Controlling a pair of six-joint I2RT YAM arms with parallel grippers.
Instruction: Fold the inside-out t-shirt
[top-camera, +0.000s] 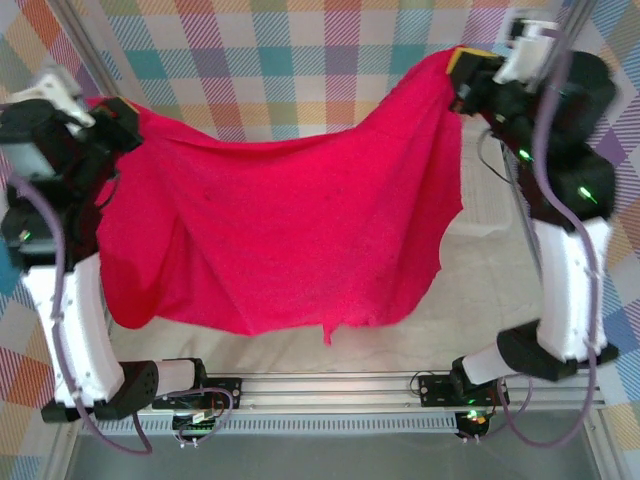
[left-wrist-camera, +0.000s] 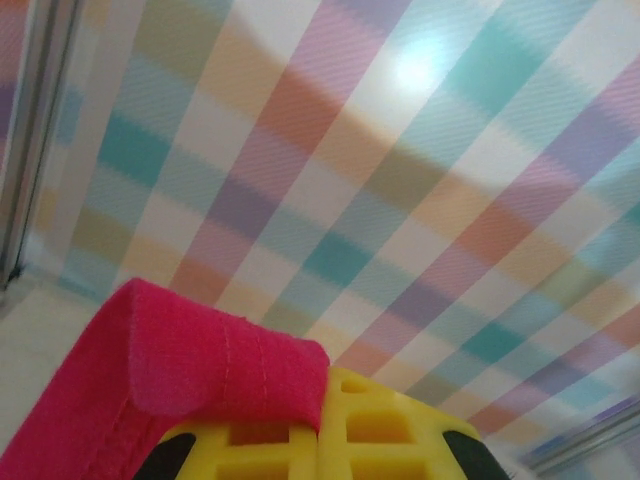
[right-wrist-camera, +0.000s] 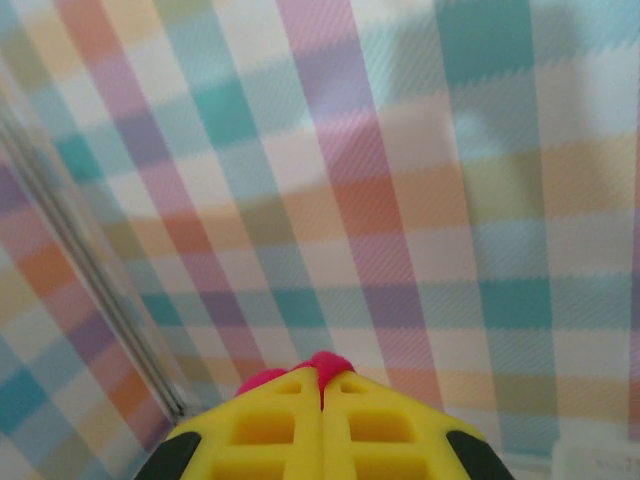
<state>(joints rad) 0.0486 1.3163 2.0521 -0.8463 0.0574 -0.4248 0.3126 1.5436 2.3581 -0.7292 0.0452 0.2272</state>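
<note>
- Hanging between your two raised arms, the shirt (top-camera: 280, 230) spreads above the table (top-camera: 490, 300), with its lower hem sagging toward the near rail (top-camera: 330, 385).
- Your left gripper (top-camera: 112, 125) is clenched on the shirt's left corner. Your right gripper (top-camera: 468, 78) is clamped on the far right corner.
- A plaid backdrop (top-camera: 300, 60) stands on the far side, and a metal post (right-wrist-camera: 100, 275) runs beside your right gripper.
- Pale table shows to the right of the cloth.

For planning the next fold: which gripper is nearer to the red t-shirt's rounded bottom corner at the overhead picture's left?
Left. The left gripper pinches the t-shirt's top edge on that corner's side; the right gripper holds the opposite top end, across the whole cloth.
</note>
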